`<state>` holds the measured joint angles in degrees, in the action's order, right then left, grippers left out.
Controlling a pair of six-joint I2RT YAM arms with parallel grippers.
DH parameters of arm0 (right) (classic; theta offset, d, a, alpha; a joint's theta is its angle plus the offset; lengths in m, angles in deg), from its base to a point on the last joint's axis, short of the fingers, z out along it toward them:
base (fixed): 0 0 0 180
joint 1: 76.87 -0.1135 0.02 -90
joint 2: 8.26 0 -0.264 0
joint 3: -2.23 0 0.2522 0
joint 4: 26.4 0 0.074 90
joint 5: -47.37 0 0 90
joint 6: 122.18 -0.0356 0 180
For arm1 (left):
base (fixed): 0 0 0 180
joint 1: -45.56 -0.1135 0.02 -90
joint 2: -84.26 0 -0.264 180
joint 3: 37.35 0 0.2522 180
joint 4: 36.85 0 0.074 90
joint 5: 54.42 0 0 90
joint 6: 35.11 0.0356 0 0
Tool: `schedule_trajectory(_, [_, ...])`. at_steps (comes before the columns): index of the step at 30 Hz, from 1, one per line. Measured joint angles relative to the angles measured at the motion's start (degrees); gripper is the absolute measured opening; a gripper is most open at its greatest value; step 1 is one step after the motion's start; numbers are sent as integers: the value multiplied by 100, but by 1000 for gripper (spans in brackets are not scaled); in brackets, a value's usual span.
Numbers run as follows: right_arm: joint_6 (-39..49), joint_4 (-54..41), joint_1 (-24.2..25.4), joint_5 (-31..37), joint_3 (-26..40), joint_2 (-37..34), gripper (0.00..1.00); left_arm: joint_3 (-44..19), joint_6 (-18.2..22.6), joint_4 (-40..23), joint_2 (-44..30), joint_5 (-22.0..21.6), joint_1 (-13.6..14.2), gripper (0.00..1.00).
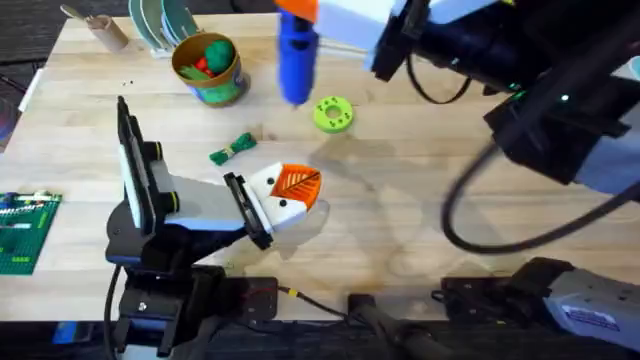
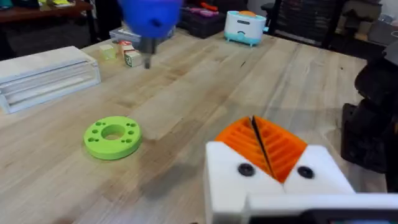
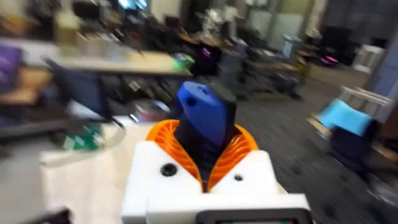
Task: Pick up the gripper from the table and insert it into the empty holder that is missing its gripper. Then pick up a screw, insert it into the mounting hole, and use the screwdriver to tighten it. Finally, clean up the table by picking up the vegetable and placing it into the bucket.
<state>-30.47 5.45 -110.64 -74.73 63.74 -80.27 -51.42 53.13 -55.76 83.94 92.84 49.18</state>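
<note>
Screwdriver (image 1: 294, 55) clamped upright in right gripper (image 1: 330, 25), bit down, hanging beyond green ring (image 1: 333, 114); left gripper (image 1: 290, 192) closed, empty.

Light wood table (image 1: 400, 230). On it: bucket (image 1: 212, 70) w/ toy food inside, far left-centre; green ring (image 1: 333, 114) lying flat near middle; small green vegetable (image 1: 233, 149) between the two, nearer the front. Green brick plate (image 1: 22, 232) at left edge. Tan cup (image 1: 103, 30) standing at far left corner, plates (image 1: 160, 22) standing beside it.
</note>
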Motion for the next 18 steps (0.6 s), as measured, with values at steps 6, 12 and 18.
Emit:
schedule_trajectory(6, [2353, -1311, 645, 1036, 0, -285, 31, 0, 0, 0, 0, 0, 0, 16])
schedule_trajectory(12, [5058, -1949, 1079, 2598, 0, -1048, 31, 0, 0, 0, 0, -1, 0, 16])
schedule_trajectory(18, [6444, -2336, 1320, 3274, 0, -1884, 31, 0, 0, 0, 0, 0, 0, 16])
